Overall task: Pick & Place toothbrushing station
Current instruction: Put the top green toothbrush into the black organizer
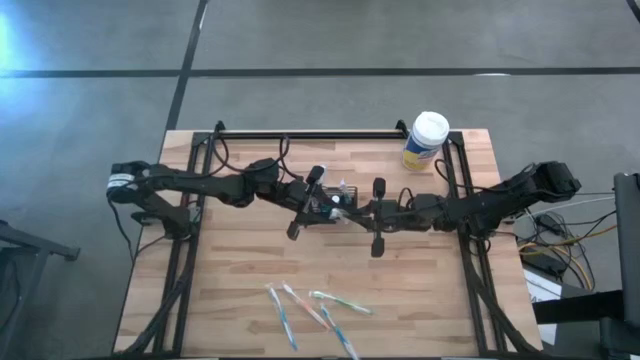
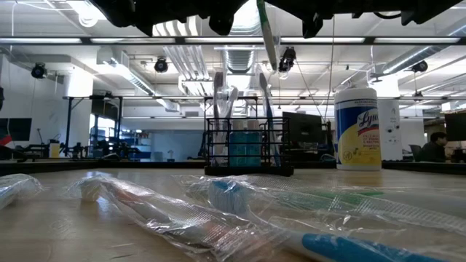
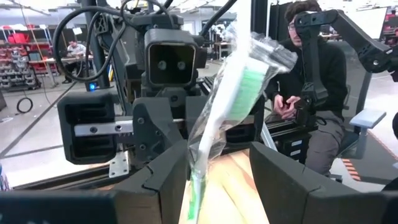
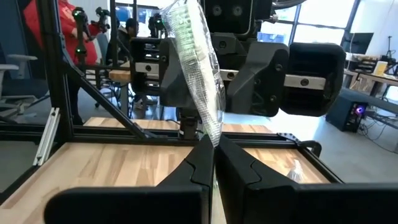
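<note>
The black wire-mesh toothbrushing station (image 2: 247, 149) stands on the middle of the table with toothbrushes upright in it. In the high view (image 1: 340, 190) it lies under both grippers. My right gripper (image 4: 214, 155) (image 1: 354, 210) is shut on a plastic-wrapped toothbrush with green bristles (image 4: 193, 56), held above the station. My left gripper (image 3: 217, 180) (image 1: 332, 203) faces it, open. Its fingers stand on either side of that toothbrush (image 3: 230, 93); I cannot tell whether they touch it. My right gripper pinches the wrapped toothbrush by its handle (image 4: 214, 134) between its two fingers. The fingers come about level from the table's right side and lie across the brush. The brush is lifted clear and tilted, head up, and its lower end (image 2: 271, 51) hangs above the station.
A white-lidded canister with a yellow label (image 1: 427, 140) (image 2: 357, 127) stands at the far right. Several wrapped toothbrushes (image 1: 315, 310) (image 2: 218, 211) lie near the table's front edge. A person (image 3: 311, 93) sits beyond the table.
</note>
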`<action>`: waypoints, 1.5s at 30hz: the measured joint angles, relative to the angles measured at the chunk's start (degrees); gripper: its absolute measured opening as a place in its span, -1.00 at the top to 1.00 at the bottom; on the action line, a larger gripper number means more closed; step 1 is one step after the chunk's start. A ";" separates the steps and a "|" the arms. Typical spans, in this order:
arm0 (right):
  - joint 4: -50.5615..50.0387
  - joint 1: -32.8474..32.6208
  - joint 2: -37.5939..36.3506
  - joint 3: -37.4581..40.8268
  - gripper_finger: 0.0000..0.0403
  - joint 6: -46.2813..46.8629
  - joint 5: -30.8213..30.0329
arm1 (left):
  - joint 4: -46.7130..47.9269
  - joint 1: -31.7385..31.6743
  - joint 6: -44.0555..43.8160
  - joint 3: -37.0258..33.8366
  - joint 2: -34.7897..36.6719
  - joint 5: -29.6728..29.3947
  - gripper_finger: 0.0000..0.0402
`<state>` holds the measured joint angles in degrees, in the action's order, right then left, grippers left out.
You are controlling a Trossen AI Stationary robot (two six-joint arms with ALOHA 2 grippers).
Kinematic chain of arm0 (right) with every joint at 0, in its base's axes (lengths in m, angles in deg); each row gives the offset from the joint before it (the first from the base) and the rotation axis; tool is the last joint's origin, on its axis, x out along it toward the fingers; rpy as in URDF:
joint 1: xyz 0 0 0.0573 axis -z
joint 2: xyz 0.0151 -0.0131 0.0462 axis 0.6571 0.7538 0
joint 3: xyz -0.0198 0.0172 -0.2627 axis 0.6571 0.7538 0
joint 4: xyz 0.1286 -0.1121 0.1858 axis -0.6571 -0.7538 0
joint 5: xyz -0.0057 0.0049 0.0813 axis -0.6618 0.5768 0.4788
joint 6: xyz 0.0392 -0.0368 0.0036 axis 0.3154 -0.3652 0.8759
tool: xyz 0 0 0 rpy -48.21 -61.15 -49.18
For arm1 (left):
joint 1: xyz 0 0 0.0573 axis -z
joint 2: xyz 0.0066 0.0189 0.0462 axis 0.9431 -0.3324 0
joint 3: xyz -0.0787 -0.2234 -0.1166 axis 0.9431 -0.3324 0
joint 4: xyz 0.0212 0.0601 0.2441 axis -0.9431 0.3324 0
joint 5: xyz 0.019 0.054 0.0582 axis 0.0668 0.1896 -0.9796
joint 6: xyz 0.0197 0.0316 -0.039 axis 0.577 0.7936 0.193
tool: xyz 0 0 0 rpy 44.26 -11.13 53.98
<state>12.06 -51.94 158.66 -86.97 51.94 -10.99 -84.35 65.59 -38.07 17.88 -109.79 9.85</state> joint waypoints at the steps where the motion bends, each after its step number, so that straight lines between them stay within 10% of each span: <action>1: 0.02 0.20 -0.02 0.00 0.96 0.00 0.02 | -0.49 0.13 0.07 0.01 -0.12 -0.02 0.12; 30: 2.05 0.56 0.00 0.07 0.93 -0.26 0.26 | -2.16 0.59 3.34 0.01 -1.30 -3.89 0.91; 45: -5.75 -5.81 -8.73 0.14 0.26 -5.68 -4.62 | 2.35 0.62 4.59 -0.03 -0.57 -11.78 0.92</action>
<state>6.31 -57.76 149.94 -86.83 46.26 -15.61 -82.00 66.21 -33.48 17.84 -110.36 -1.93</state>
